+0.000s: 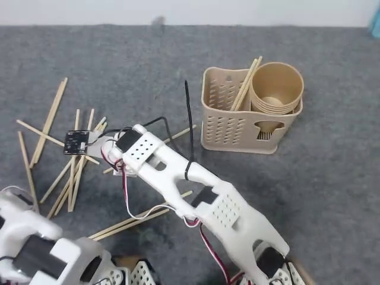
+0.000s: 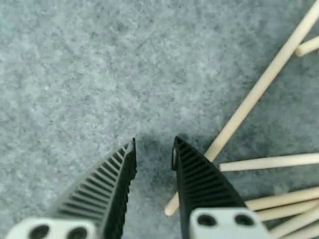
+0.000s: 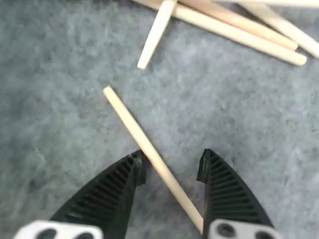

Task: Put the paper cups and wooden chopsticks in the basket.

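Standing in the beige slotted plastic basket [image 1: 237, 127], tan paper cups [image 1: 276, 89] and wooden chopsticks [image 1: 246, 86] are judged done. Loose chopsticks [image 1: 74, 172] are left well apart from it, one straddled by the open fingers of the right gripper [image 3: 172, 158]; those of the left gripper [image 2: 153, 145] are held narrow and empty.

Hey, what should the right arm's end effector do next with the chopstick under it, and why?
Probably close the right end effector on the chopstick. It lies loose between the open jaws, so closing should secure it before lifting it toward the basket.
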{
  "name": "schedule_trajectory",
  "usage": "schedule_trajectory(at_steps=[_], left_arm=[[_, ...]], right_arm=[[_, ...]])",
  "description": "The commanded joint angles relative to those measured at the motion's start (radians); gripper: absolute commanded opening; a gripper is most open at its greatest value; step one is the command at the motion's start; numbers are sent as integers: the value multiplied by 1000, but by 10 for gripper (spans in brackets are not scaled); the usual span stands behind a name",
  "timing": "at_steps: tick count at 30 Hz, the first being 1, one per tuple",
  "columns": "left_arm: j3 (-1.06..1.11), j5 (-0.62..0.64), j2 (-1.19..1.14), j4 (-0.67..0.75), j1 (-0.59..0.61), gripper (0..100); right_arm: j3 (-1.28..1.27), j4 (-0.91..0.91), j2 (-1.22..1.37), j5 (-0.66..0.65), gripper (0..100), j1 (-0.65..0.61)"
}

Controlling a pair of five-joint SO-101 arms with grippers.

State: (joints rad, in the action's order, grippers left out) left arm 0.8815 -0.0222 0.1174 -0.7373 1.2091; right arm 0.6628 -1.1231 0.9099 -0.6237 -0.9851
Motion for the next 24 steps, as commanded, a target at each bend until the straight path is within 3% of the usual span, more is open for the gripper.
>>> schedule_trajectory(at_steps=[1, 4, 14, 21, 24], left_arm=[[-38, 9, 6, 25, -3, 110], [-38, 9, 6, 25, -3, 110], [-38, 9, 6, 25, -5, 110], [-36, 9, 6, 25, -17, 110], [-33, 9, 6, 25, -38, 110]], right_arm=[[123, -25, 41, -15, 116, 8], [183, -54, 71, -12, 0, 10], [532, -403, 18, 6, 7, 38], [1007, -680, -51, 127, 7, 59], [1017, -673, -137, 241, 7, 61]])
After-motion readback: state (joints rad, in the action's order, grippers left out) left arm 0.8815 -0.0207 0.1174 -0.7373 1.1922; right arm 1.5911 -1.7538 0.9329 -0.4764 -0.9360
